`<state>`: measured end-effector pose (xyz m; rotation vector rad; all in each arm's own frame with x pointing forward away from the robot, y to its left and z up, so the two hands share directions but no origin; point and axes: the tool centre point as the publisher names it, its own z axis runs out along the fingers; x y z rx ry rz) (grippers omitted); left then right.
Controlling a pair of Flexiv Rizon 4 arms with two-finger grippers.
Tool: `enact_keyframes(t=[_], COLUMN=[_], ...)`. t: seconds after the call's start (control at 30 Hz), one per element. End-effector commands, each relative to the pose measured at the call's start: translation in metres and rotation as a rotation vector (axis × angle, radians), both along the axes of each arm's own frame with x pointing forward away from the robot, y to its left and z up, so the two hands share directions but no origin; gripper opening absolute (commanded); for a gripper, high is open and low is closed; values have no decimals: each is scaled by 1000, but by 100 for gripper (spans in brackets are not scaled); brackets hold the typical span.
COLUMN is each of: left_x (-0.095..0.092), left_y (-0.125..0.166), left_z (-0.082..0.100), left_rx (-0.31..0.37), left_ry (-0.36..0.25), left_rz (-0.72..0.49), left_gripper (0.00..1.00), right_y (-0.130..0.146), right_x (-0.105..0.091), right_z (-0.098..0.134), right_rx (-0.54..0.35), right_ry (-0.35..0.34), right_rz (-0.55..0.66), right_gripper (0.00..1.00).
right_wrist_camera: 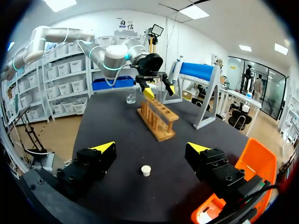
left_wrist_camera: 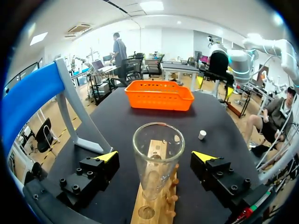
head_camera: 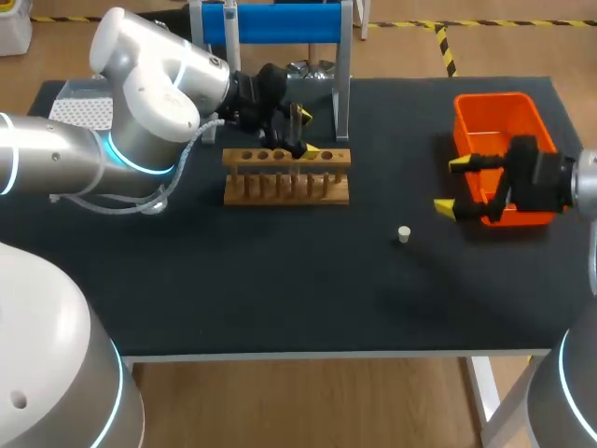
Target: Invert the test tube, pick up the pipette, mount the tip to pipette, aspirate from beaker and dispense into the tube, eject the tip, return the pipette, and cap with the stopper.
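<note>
Left gripper [left_wrist_camera: 155, 157] hangs over the wooden rack [head_camera: 285, 177], fingers spread wide. The test tube [left_wrist_camera: 158, 140] stands mouth-up in the rack between them, touched by neither. Right gripper [head_camera: 451, 185], likewise wide and empty, sits at the orange basket's [head_camera: 494, 107] edge, with the white stopper [head_camera: 404, 234] on the table [head_camera: 280, 289] near it, well apart from the rack.

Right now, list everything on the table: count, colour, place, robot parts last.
test tube rack: one, wooden, far middle
test tube: one, clear glass, between the open fingers of the left gripper, over the rack
stopper: one, white, right of middle
basket: one, orange, far right
beaker: one, clear glass, beyond the rack in right wrist view
stand: one, blue and grey, behind rack
perforated box: one, white, far left corner
left gripper: one, black, yellow tips, open, at rack
right gripper: one, same colours, open, beside basket
</note>
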<state>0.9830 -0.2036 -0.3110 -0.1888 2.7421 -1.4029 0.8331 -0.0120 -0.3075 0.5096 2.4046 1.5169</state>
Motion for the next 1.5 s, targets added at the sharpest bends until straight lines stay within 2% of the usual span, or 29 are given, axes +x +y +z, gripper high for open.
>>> enact_keyframes(t=[0.03, 0.23, 0.43, 0.67, 0.9, 0.97, 1.03, 1.1, 1.17, 1.4, 1.5], left_x=[1, 1, 1, 1, 1, 1, 1, 1, 1, 1, 1], left_y=[0, 0, 0, 0, 0, 0, 0, 0, 0, 0, 0], left_z=[0, 0, 0, 0, 0, 0, 0, 0, 0, 0, 0], left_rx=[1, 1, 1, 1, 1, 1, 1, 1, 1, 1, 1], left_ry=[3, 3, 3, 3, 3, 3, 3, 3, 3, 3, 3], left_rz=[-2, -2, -2, -2, -2, -2, -2, -2, -2, -2, -2], left_gripper=[100, 100, 100, 100, 100, 100, 100, 100, 100, 100, 100], right_y=[7, 13, 23, 33, 41, 42, 44, 44, 45, 45, 45], right_x=[-13, -18, -19, -15, -7, -5, -2, 0, 1, 7, 8], right_z=[-18, -40, -61, -78, -90, -92, -93, -95, -97, -104, -106], right_rx=[3, -2, -16, -36, -31, -30, -27, -27, -25, -24, -23], right_ry=[-9, 20, 21, 3, 19, 19, 20, 22, 23, 30, 32], right_rz=[-42, -55, -57, -63, -81, -84, -91, -102, -107, -124, -130], right_gripper=[100, 100, 100, 100, 100, 98, 90, 88, 89, 80, 80])
